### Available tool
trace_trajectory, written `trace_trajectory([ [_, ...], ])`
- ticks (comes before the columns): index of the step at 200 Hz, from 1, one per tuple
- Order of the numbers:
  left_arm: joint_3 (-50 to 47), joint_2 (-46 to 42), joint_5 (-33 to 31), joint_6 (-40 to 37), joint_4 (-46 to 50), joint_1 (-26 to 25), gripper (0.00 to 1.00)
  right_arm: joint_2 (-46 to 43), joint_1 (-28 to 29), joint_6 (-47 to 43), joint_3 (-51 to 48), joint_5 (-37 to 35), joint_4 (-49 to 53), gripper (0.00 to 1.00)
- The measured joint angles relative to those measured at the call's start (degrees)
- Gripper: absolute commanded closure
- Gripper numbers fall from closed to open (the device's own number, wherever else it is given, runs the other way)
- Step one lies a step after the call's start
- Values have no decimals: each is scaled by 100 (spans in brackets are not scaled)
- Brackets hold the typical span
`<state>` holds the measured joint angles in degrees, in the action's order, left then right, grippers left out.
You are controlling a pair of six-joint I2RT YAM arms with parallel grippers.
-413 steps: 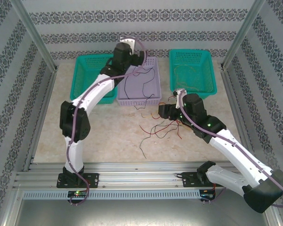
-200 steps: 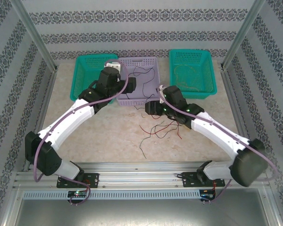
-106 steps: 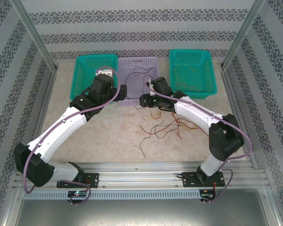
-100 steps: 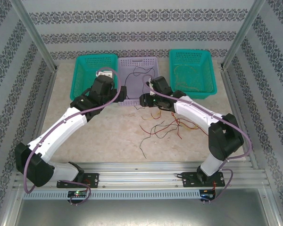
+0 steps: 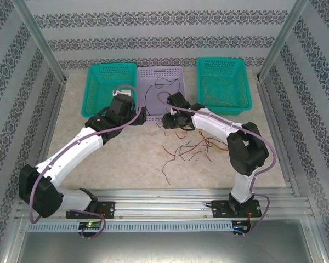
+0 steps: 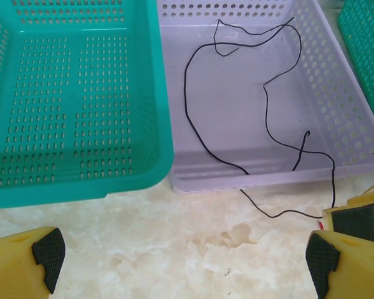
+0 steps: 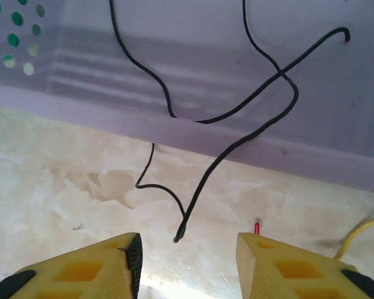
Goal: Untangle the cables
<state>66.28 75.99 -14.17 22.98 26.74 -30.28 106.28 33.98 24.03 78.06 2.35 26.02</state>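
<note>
The right fingers (image 7: 93, 274) stand partly apart with nothing pinched. A bend in the black cable (image 7: 280, 76) lies on the bench (image 7: 50, 174) just ahead of the gap, touching neither pad. From that bend the cable climbs over the front wall of the lilac basket (image 7: 336, 156) and crosses itself inside. A red tip (image 7: 257, 225) sits on the bench near the right-hand pad, and a yellow strand (image 7: 361, 230) curves in at the edge.

The left fingers (image 6: 25, 261) are spread wide and hold nothing, hanging over bare bench in front of the baskets. Their camera looks into the lilac basket, where most of the black cable lies in loose loops (one stretch spills over the front wall onto the bench, toward the right fingers). The left teal basket (image 6: 156, 124) touches the lilac one; the right teal basket (image 6: 368, 56) is at the picture's edge.

From above, both sets of fingers are near the lilac basket's front wall, close to each other. The other cables (image 5: 189, 148), red, black and orange, lie tangled on the bench nearer the arm bases. Pale strands lie in the right teal basket.
</note>
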Motion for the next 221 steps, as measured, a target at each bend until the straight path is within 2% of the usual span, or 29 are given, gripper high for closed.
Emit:
trace_trajectory([
  [28, -103, -42, -2, 4, 0, 0, 0, 190, 83, 37, 0, -4, -33, 60],
  [53, -105, -50, -7, 4, -13, 0, 0, 267, 120, 107, 0, -2, -221, 67],
  [106, -205, -59, -61, 4, -37, 0, 0, 289, 153, 105, 9, -328, -378, 100],
  [139, -210, -59, -98, 4, -57, 0, 0, 205, 168, 61, 22, -481, -330, 100],
  [172, -210, -59, -98, 4, -59, 0, 0, -262, 192, -33, 197, -494, -116, 100],
  [203, -210, -59, -94, 4, -59, 0, 0, -472, 138, -50, 940, -391, 61, 100],
  [221, -210, -59, -92, 4, -59, 0, 0, -175, -2, -57, 1886, -164, 361, 100],
])
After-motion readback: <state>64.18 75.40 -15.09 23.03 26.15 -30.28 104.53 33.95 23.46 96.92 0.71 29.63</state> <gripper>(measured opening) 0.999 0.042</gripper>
